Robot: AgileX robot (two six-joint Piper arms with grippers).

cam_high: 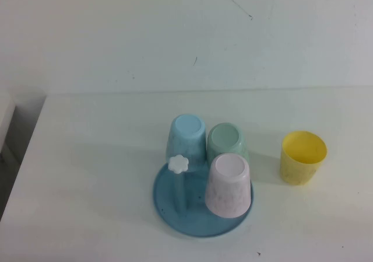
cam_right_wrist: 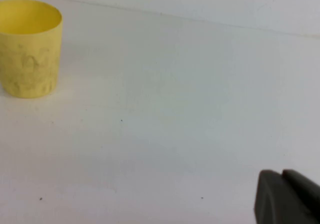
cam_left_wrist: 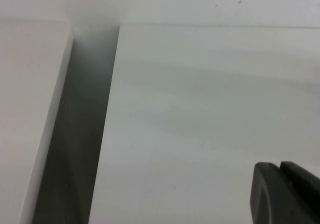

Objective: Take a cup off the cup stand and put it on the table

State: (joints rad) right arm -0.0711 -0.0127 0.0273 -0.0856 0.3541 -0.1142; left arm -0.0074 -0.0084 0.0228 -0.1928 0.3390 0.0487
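While the big white bench holds everything, the round blue cup stand sits near its middle with three cups upside down on its pegs: the sky-blue cup at the back, a mint-green cup just beside it, and a pink cup in front. One peg with a white flower knob is bare, and a yellow cup stands open side up on the bench, off to the right of the stand. Only a dark tip of the left tool and of the right tool shows, each low over bare bench away from the stand, and both are shut, holding nothing.
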